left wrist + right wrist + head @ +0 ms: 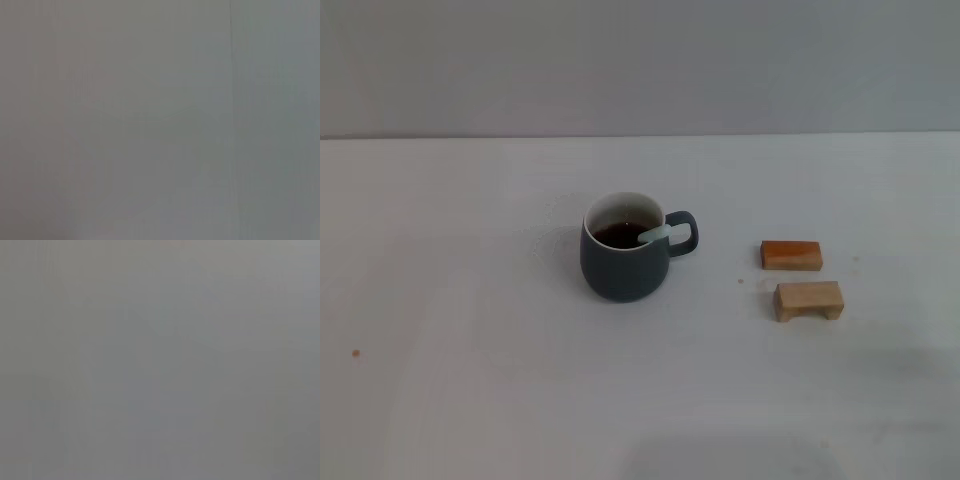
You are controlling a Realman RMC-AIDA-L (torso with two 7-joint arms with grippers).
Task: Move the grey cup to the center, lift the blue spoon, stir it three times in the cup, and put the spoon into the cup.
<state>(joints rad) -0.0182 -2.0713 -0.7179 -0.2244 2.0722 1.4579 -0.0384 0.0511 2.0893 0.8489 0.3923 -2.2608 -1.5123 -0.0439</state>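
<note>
A: At the middle of the counter, in the head view, stands the grey cup, upright, its handle turned toward the robot's right. Dark liquid fills it partway.

B: And the blue spoon?

A: Already in the cup. Its pale handle leans on the rim on the handle side, and the bowl end is down in the liquid, hidden. Two wooden blocks lie well apart from the cup, further to the robot's right, one behind the other.

B: Where is either tool relative to all that?

A: Neither tool shows in the head view, so nothing can be placed against them. Both arms are out of the picture.

B: The left wrist view?

A: Only a flat grey surface. No cup, no spoon, no left tool, so I cannot say whether it is apart or together.

B: The right wrist view?

A: Likewise plain grey. Nothing of the right tool is visible either.

B: So which step is this?

A: I judge the task finished: cup centred, spoon resting inside. The next move should call only for keeping both arms clear of the cup, lest a knock tip the spoon or spill the liquid.
</note>
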